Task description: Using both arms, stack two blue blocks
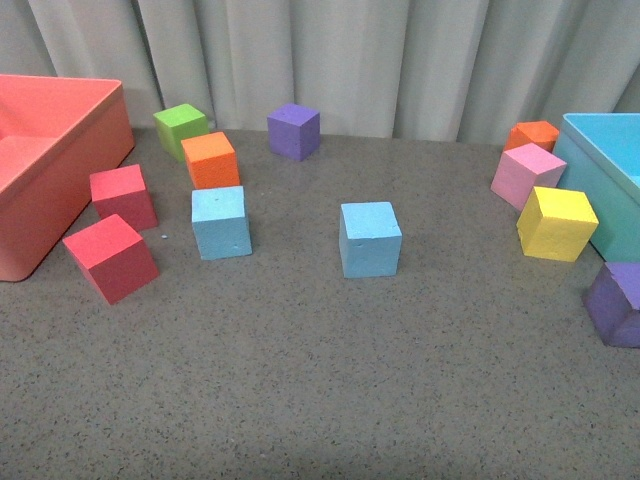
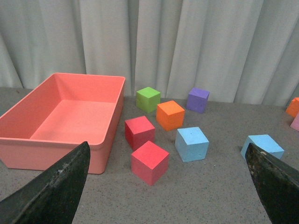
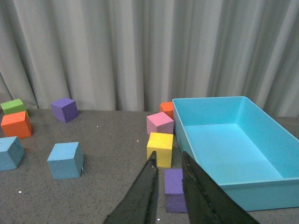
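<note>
Two light blue blocks stand apart on the grey table: one to the left [image 1: 221, 221] and one near the middle [image 1: 369, 238]. Both show in the left wrist view, the left one [image 2: 192, 143] and the middle one [image 2: 263, 145], and in the right wrist view [image 3: 9, 152] [image 3: 66, 160]. Neither arm shows in the front view. My left gripper [image 2: 168, 186] is open and empty, held above the table short of the red cubes. My right gripper [image 3: 168, 161] is slightly open and empty, held above a purple cube [image 3: 174, 189].
A salmon bin [image 1: 70, 110] stands at the left, a turquoise bin [image 1: 600, 150] at the right. Two red cubes [image 1: 110, 256], an orange [image 1: 210, 159], a green [image 1: 180, 129] and a purple cube [image 1: 293, 131] lie left and back. Pink [image 1: 527, 175], yellow [image 1: 555, 223], orange and purple cubes lie right.
</note>
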Motion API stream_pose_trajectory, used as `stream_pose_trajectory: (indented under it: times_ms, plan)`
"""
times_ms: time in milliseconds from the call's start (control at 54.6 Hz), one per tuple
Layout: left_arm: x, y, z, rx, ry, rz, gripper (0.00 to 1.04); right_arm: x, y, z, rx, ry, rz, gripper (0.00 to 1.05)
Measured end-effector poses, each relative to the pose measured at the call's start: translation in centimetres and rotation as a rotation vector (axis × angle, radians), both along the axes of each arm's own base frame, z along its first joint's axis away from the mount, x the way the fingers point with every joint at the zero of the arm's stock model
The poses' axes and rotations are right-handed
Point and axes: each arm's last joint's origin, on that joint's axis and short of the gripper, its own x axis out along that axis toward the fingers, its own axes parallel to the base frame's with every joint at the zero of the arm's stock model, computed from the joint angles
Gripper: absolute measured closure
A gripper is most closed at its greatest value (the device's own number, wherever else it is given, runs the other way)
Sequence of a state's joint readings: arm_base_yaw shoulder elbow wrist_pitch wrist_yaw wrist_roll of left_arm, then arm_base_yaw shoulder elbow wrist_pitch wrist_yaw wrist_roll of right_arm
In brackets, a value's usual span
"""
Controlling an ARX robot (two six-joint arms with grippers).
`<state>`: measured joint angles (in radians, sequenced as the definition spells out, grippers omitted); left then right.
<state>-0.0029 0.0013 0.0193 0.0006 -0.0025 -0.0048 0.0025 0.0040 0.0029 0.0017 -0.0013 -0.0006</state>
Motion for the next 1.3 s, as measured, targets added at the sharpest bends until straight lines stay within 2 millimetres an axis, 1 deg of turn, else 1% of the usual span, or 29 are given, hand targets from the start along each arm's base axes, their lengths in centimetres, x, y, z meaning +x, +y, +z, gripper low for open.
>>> stream_pose_trajectory:
  times_ms: [73, 92, 128, 146, 275, 293, 330, 348, 384, 458, 494, 549, 586, 604, 622, 641, 677, 696, 714, 732, 751, 824, 879, 934, 1025, 1062, 1117, 1190, 1300]
  plan:
    - [0.0, 0.0, 0.0, 0.000, 0.000, 0.000, 0.07, 0.0, 0.0, 0.0, 0.000, 0.000, 0.000, 0.70]
    - [0.0, 0.0, 0.0, 0.000, 0.000, 0.000, 0.07, 0.0, 0.0, 0.0, 0.000, 0.000, 0.000, 0.68]
    - [0.0, 0.0, 0.0, 0.000, 0.000, 0.000, 0.07, 0.0, 0.0, 0.0, 0.000, 0.000, 0.000, 0.61]
    - [0.0, 0.0, 0.0, 0.000, 0.000, 0.000, 0.07, 0.0, 0.0, 0.0, 0.000, 0.000, 0.000, 0.60]
    - [0.0, 0.0, 0.0, 0.000, 0.003, 0.002, 0.07, 0.0, 0.0, 0.0, 0.000, 0.000, 0.000, 0.36]
    - [0.0, 0.0, -0.1, -0.002, 0.016, 0.004, 0.07, 0.0, 0.0, 0.0, 0.000, 0.000, 0.000, 0.35]
    - [0.1, 0.0, -0.2, -0.011, 0.116, 0.022, 0.07, 0.0, 0.0, 0.0, 0.000, 0.000, 0.000, 0.28]
    - [0.2, 0.0, -0.2, -0.011, 0.149, 0.024, 0.07, 0.0, 0.0, 0.0, 0.000, 0.000, 0.000, 0.26]
    - [0.7, 0.1, -0.4, -0.024, 0.238, 0.037, 0.07, 0.0, 0.0, 0.0, 0.000, 0.000, 0.000, 0.19]
    - [1.8, 0.2, -0.4, -0.052, 0.314, 0.070, 0.07, 0.0, 0.0, 0.0, 0.000, 0.000, 0.000, 0.09]
    - [2.7, 0.2, -0.2, -0.062, 0.327, 0.081, 0.07, 0.0, 0.0, 0.0, 0.001, 0.000, 0.000, 0.08]
    - [4.3, 0.0, 0.3, -0.081, 0.336, 0.080, 0.07, 0.0, 0.0, 0.0, 0.000, 0.000, 0.000, 0.10]
    - [5.8, -0.2, 0.8, -0.078, 0.332, 0.085, 0.07, 0.0, 0.0, 0.0, 0.000, 0.001, 0.000, 0.10]
    - [6.2, -0.3, 0.9, -0.078, 0.332, 0.083, 0.07, 0.0, 0.0, 0.0, 0.000, 0.001, 0.000, 0.10]
    - [7.1, -0.4, 1.0, -0.083, 0.331, 0.078, 0.07, 0.0, 0.0, 0.0, 0.000, 0.001, 0.000, 0.10]
    - [7.6, -0.5, 1.1, -0.086, 0.332, 0.076, 0.07, 0.0, 0.0, 0.0, 0.000, 0.001, 0.000, 0.10]
    - [9.5, -0.9, 1.4, -0.091, 0.340, 0.068, 0.07, 0.0, 0.0, 0.0, 0.000, 0.001, 0.000, 0.10]
    - [10.0, -1.0, 1.4, -0.091, 0.344, 0.063, 0.07, 0.0, 0.0, 0.0, 0.001, 0.001, 0.000, 0.10]
    - [10.9, -1.3, 1.3, -0.092, 0.357, 0.056, 0.07, 0.0, 0.0, 0.0, 0.000, 0.001, 0.000, 0.10]
    - [12.0, -1.5, 1.2, -0.093, 0.377, 0.050, 0.07, 0.0, 0.0, 0.0, 0.000, 0.001, 0.000, 0.10]
    - [12.5, -1.7, 1.1, -0.093, 0.388, 0.047, 0.07, 0.0, 0.0, 0.0, 0.000, 0.001, 0.000, 0.10]
    - [16.2, -3.0, 0.0, -0.064, 0.452, 0.018, 0.07, 0.0, 0.0, 0.0, 0.000, 0.001, 0.000, 0.10]
    - [17.9, -3.6, -0.5, -0.054, 0.478, 0.004, 0.07, 0.0, 0.0, 0.0, 0.001, 0.001, 0.000, 0.10]
    - [20.7, -4.5, -1.4, -0.036, 0.547, -0.010, 0.07, 0.0, 0.0, 0.0, 0.000, 0.001, 0.000, 0.10]
    - [23.4, -5.2, -2.0, -0.024, 0.599, -0.012, 0.07, 0.0, 0.0, 0.0, 0.000, 0.001, 0.000, 0.10]
    - [25.1, -5.6, -2.2, -0.011, 0.628, 0.001, 0.07, 0.0, 0.0, 0.0, 0.000, 0.001, 0.000, 0.10]
    - [27.2, -6.2, -2.4, 0.009, 0.660, 0.014, 0.07, 0.0, 0.0, 0.0, 0.000, 0.001, 0.000, 0.10]
    - [29.4, -6.9, -2.7, 0.019, 0.698, 0.011, 0.07, 0.0, 0.0, 0.0, 0.000, 0.001, 0.000, 0.10]
    - [31.2, -7.8, -3.1, 0.021, 0.755, -0.005, 0.07, 0.0, 0.0, 0.0, 0.001, 0.001, 0.000, 0.10]
